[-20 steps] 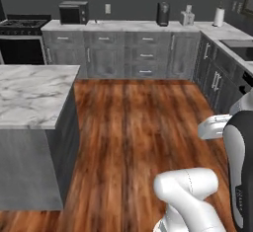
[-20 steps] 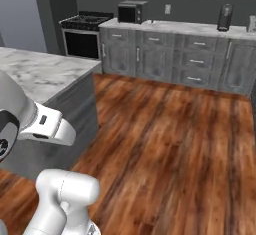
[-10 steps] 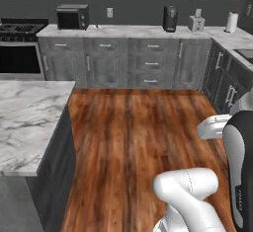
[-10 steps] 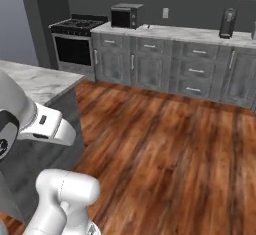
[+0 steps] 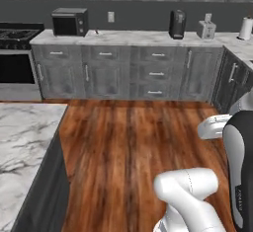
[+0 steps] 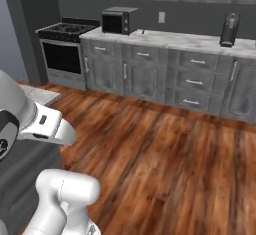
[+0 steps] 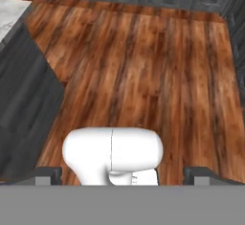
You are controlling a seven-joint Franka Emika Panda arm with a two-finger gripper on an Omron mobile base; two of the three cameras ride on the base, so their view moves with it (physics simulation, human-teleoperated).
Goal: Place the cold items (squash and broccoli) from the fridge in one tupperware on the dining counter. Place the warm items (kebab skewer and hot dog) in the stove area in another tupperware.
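The gripper [image 7: 123, 174] is held wide open and empty, its two tips spread far apart above a wooden floor [image 7: 143, 66]. A marble island [image 5: 24, 147] is seen at the left. Against the far wall, a counter [image 5: 138, 38] bears a microwave [image 5: 70, 21], beside a stove [image 6: 67, 30].
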